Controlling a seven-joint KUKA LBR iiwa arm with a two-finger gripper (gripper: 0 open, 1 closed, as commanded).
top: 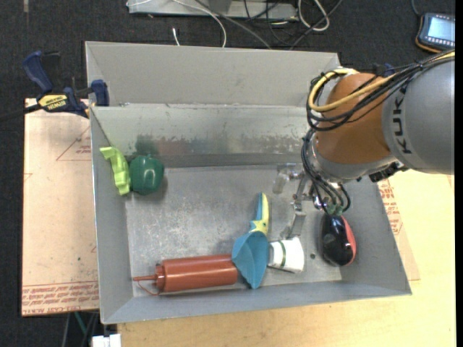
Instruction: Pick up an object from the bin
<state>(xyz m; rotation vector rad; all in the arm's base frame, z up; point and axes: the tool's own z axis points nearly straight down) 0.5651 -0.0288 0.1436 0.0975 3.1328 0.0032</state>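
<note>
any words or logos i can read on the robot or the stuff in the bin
"KUKA": on the grey arm link, running sideways, last letter partly cut off.
Nothing readable on the red-brown squeeze bottle, blue scoop, white cylinder or black-and-red mouse.

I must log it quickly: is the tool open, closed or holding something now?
Tool: cannot be told if open or closed; it is close to the small white cylinder.

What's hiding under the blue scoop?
The scoop lies over the right end of the brown bottle, so that end is hidden. Anything else beneath the scoop is covered and cannot be seen.
</note>
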